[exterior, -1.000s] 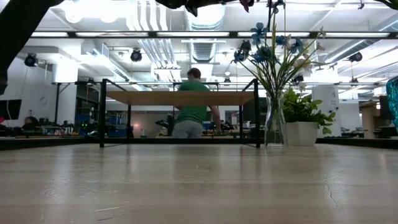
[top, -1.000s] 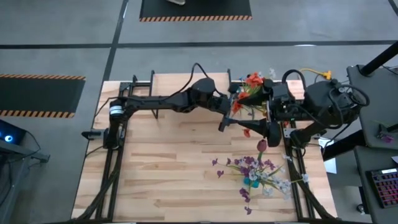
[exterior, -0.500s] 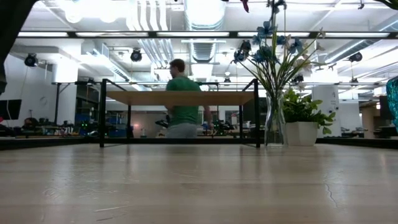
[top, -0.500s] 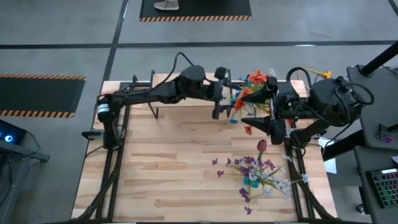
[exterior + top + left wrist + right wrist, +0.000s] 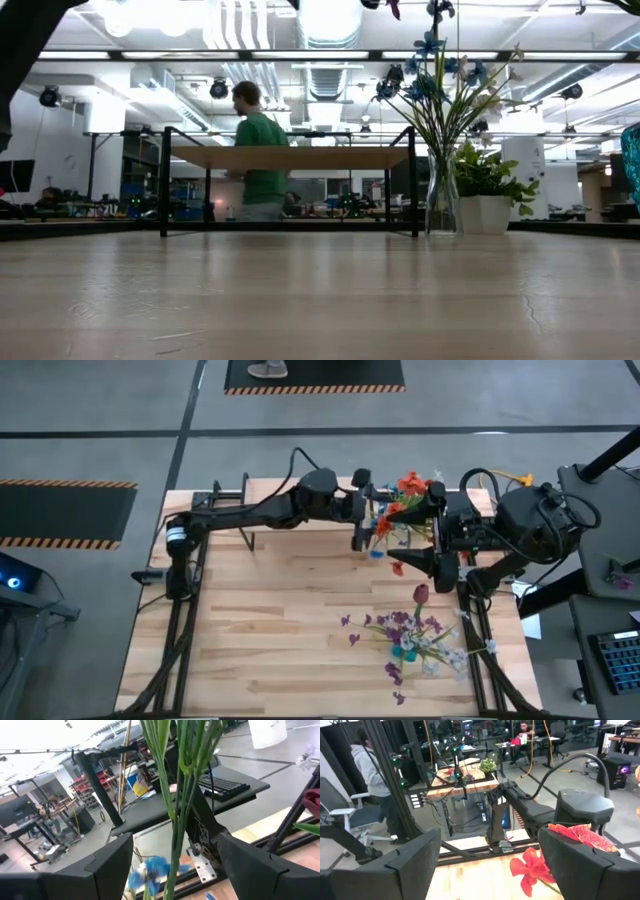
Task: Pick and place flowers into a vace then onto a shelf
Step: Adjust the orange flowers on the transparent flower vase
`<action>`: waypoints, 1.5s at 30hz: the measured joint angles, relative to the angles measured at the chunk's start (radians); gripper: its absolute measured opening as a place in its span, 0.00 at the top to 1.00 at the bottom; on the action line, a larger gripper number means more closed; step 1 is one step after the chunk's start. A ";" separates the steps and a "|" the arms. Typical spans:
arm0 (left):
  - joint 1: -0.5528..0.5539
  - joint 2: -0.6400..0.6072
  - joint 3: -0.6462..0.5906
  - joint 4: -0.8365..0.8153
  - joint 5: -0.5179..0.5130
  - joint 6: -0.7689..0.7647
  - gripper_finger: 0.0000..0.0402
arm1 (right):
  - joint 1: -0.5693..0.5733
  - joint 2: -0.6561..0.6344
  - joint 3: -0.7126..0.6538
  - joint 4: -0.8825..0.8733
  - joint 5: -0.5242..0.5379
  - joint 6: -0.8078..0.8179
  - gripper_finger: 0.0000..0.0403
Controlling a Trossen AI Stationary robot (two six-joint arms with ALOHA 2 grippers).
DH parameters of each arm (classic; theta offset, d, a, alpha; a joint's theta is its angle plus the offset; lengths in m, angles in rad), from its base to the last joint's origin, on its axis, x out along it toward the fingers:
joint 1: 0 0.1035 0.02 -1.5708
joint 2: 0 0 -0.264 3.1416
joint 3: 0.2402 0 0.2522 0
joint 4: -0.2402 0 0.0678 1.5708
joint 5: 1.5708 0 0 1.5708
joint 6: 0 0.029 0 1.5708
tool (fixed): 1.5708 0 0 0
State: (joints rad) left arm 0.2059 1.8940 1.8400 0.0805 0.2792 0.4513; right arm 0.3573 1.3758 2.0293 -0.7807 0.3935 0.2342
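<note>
A clear glass vase (image 5: 440, 205) stands on the table beside the shelf (image 5: 290, 157) and holds a bunch of flowers (image 5: 405, 495) with orange and blue blooms. My left gripper (image 5: 366, 538) is open and level at this bunch. Its green stems (image 5: 175, 795) rise between the two fingers without touching them. My right gripper (image 5: 396, 558) is open on the bunch's other side, with a red bloom (image 5: 535, 865) ahead of its fingers. More flowers (image 5: 410, 640), purple, white and one dark red, stand in a teal vase near the right front.
A small potted plant (image 5: 485, 195) stands right of the vase. The shelf (image 5: 265, 487) sits along the table's far edge, partly under my left arm. A person walks through the room beyond the table (image 5: 255, 150). Bare wood spans the table's left and middle (image 5: 270, 620).
My left gripper has gone up and toward the table's far edge, tipping from a downward slant to level, and now stands at the flower stems. The person in the background has walked to the left.
</note>
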 joint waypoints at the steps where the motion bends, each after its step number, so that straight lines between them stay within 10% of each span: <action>1: -0.001 0.011 0.018 -0.006 0.000 0.000 0.32 | 0.000 0.000 0.000 0.000 0.000 -0.004 0.18; 10: -0.025 0.261 0.513 -0.444 0.000 0.028 0.35 | 0.000 0.000 0.000 -0.003 0.000 -0.010 0.18; 18: -0.035 0.107 0.269 -0.260 -0.069 0.090 0.63 | 0.000 -0.004 0.000 -0.026 0.000 -0.006 0.18; 27: -0.047 0.139 0.386 -0.362 -0.042 0.090 0.89 | 0.000 -0.007 0.000 -0.024 0.000 -0.006 0.18; 37: -0.038 0.189 0.468 -0.480 0.062 0.117 0.88 | 0.000 -0.007 0.000 -0.031 -0.002 -0.006 0.18; 45: -0.019 0.197 0.507 -0.539 0.115 0.124 0.68 | 0.000 -0.006 -0.001 -0.033 -0.001 -0.009 0.18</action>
State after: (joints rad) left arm 0.1867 2.0909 2.3467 -0.4584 0.3943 0.5753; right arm 0.3574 1.3693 2.0286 -0.8136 0.3925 0.2256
